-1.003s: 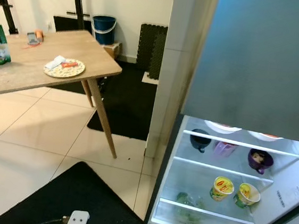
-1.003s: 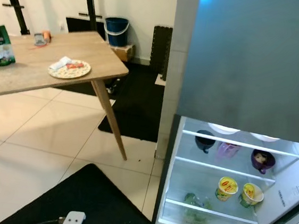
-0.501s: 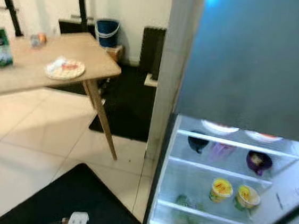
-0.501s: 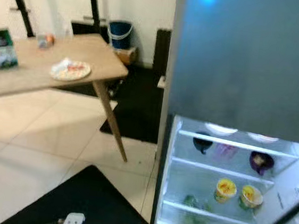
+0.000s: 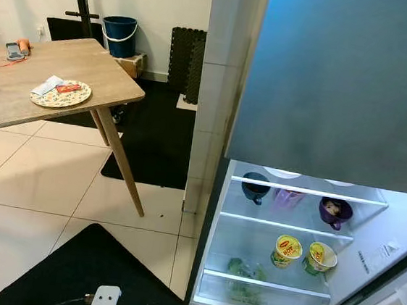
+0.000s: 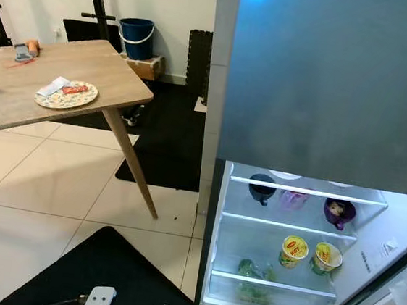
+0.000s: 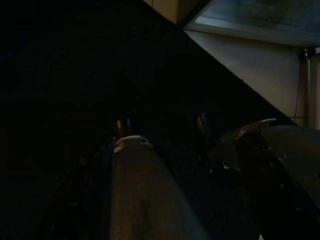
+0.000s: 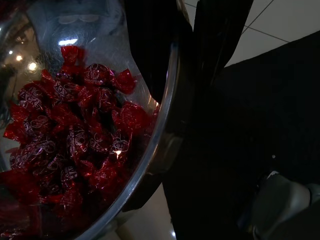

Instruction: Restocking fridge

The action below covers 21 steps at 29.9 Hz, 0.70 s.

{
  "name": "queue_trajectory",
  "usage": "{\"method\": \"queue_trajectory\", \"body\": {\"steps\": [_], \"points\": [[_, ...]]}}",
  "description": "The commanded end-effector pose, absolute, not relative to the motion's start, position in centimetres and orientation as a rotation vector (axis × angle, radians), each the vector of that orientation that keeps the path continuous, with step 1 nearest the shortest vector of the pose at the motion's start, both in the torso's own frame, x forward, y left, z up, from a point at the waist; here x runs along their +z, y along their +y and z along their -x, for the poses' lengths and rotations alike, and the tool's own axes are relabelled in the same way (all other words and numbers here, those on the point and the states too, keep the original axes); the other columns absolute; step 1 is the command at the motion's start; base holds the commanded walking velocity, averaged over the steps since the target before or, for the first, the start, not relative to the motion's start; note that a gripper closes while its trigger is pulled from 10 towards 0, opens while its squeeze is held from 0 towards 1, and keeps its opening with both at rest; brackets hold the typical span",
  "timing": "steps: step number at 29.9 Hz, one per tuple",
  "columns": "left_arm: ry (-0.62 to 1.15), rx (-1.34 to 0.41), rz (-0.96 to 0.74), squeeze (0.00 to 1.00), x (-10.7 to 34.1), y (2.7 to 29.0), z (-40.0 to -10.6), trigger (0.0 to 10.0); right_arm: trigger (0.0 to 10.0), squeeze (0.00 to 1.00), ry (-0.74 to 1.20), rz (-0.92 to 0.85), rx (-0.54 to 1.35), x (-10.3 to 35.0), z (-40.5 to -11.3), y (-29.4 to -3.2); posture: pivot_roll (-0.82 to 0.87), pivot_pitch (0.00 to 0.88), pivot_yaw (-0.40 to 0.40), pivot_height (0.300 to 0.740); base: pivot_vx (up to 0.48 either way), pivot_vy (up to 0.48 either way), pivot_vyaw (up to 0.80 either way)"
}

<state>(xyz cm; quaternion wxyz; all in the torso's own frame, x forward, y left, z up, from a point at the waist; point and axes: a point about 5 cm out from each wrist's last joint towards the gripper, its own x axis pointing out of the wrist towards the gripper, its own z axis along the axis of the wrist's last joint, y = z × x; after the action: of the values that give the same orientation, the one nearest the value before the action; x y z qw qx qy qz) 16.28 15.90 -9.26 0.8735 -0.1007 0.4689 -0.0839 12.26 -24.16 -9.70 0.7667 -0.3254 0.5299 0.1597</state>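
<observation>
White tiled floor [image 5: 33,178], black mat [image 5: 96,272], open fridge [image 6: 289,234], right gripper [image 8: 190,55] clamping candy bowl [image 8: 75,140]

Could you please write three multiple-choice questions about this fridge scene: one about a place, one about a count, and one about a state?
1. Where are the yellow noodle cups?
A. on the wooden table
B. on the middle fridge shelf
C. on the black mat

2. How many mugs stand on the upper shelf?
A. three
B. one
C. five

3. What is the state of the right end effector?
A. open and empty
B. shut on the rim of the bowl of red candies
C. holding a plate

Answers: 1 B, two cups stand side by side on the middle shelf; 2 A, a dark, a pale purple and a deep purple mug; 3 B, its black fingers clamp the metal rim of the bowl of red candies.
</observation>
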Motion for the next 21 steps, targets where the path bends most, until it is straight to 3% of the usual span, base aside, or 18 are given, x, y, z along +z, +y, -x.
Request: {"method": "queue_trajectory", "body": {"steps": [1,6,21], "points": [[0.981,-0.187,0.198,0.0,-9.3,15.9,-16.3,10.0,10.0,0.0,1.124,0.726,0.342,-9.6,-12.7,-24.1,-0.13,0.0,-0.016,0.74,0.0,0.0,0.0],[0.983,-0.188,0.194,0.0,-9.3,15.9,-16.1,10.0,10.0,0.0,1.113,0.723,0.365,-9.5,-12.9,-23.8,-0.13,0.0,-0.017,0.74,0.0,0.0,0.0],[0.968,-0.217,0.174,0.0,-9.1,15.7,-16.6,10.0,10.0,0.0,1.078,0.742,0.359,-9.2,-13.8,-23.8,-0.12,0.0,-0.022,0.74,0.0,0.0,0.8]]}}
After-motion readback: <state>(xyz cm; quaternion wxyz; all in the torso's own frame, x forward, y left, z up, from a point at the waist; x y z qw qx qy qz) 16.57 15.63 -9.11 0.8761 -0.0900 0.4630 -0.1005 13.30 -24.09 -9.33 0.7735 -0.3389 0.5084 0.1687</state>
